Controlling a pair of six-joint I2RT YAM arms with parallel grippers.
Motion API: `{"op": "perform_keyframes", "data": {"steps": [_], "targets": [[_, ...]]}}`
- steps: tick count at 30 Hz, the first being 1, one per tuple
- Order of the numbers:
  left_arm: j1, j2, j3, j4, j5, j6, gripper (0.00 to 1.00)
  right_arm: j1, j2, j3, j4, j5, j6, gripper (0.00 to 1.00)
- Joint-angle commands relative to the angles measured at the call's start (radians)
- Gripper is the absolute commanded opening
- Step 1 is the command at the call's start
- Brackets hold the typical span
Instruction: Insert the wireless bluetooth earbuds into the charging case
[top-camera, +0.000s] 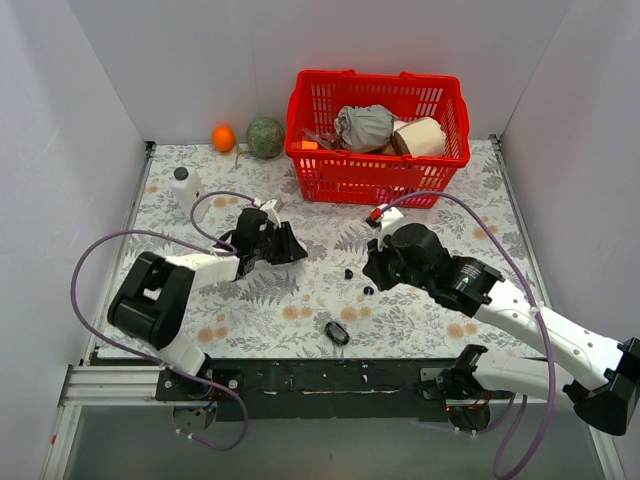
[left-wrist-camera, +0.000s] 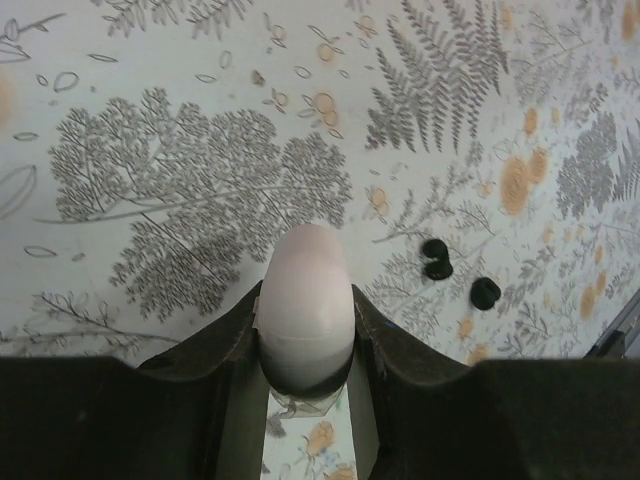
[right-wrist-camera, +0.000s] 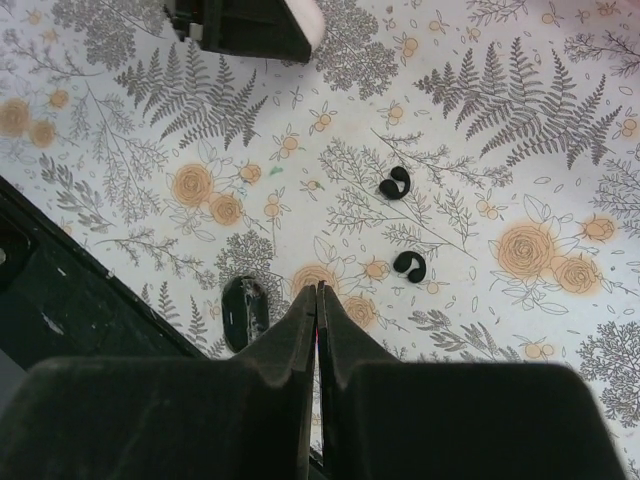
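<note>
Currently the left gripper (top-camera: 284, 245) is clamped on the charging case (left-wrist-camera: 306, 290), the white pebble pinched between both fingers with its rounded end poking out past the tips and a seam visible across it; lid looks down. This gripper sits in front of the red basket (top-camera: 372, 176), off its front-left corner, low over the floral table cover (top-camera: 440, 215). Right gripper (right-wrist-camera: 318, 292): jaws pressed together, only a thin seam between them, nothing in them. It sits in front of the basket's right half. Two wireless bluetooth earbuds (top-camera: 349, 273) (top-camera: 368, 291) lie loose on the cover, in front of the basket's middle, near each other but apart, between the two grippers. Black oval object (top-camera: 336, 331) lies farther from the basket than the buds, toward the near edge. White bottle (top-camera: 186, 187), orange (top-camera: 223, 137) and green ball (top-camera: 265, 137) all left of the basket.
</note>
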Motion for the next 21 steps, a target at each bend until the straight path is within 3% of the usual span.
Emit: {"op": "perform_keyframes", "data": {"steps": [1, 6, 11, 17, 21], "targets": [[0.035, 0.119, 0.113, -0.001, 0.046, 0.008, 0.00, -0.003, -0.060, -0.013, 0.098, -0.015, 0.040, 0.08], [0.052, 0.234, 0.202, -0.057, 0.029, 0.037, 0.02, -0.003, -0.065, -0.028, 0.095, -0.014, 0.042, 0.09], [0.058, 0.281, 0.216, -0.118, -0.012, 0.049, 0.38, -0.003, -0.066, -0.034, 0.088, 0.005, 0.034, 0.09], [0.066, 0.240, 0.181, -0.195, -0.075, 0.059, 0.52, -0.004, -0.060, -0.030, 0.076, 0.029, 0.019, 0.11], [0.072, 0.086, 0.129, -0.296, -0.167, 0.054, 0.59, -0.004, -0.063, -0.042, 0.078, 0.039, 0.016, 0.12]]}}
